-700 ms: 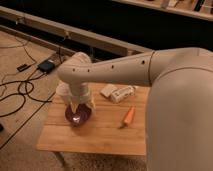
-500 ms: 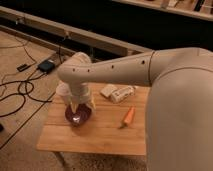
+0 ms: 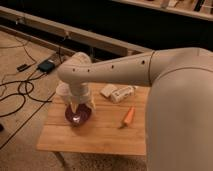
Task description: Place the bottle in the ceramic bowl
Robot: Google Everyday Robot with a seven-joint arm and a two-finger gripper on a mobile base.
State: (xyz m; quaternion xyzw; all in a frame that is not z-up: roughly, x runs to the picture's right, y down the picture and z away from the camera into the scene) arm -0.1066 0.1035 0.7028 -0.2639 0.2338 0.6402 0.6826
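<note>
The white bottle (image 3: 123, 93) with a darker label lies on its side on the wooden table (image 3: 100, 135), toward the back. The dark maroon ceramic bowl (image 3: 77, 116) sits at the table's left. My gripper (image 3: 80, 107) hangs right over the bowl, at the end of the arm that reaches in from the right. It is well to the left of the bottle and apart from it. The gripper hides part of the bowl's inside.
A short pale block (image 3: 107, 90) lies just left of the bottle. An orange carrot (image 3: 128, 116) lies in front of the bottle. A white cup (image 3: 62, 90) stands behind the bowl, partly hidden by my arm. Cables (image 3: 20, 92) lie on the floor to the left.
</note>
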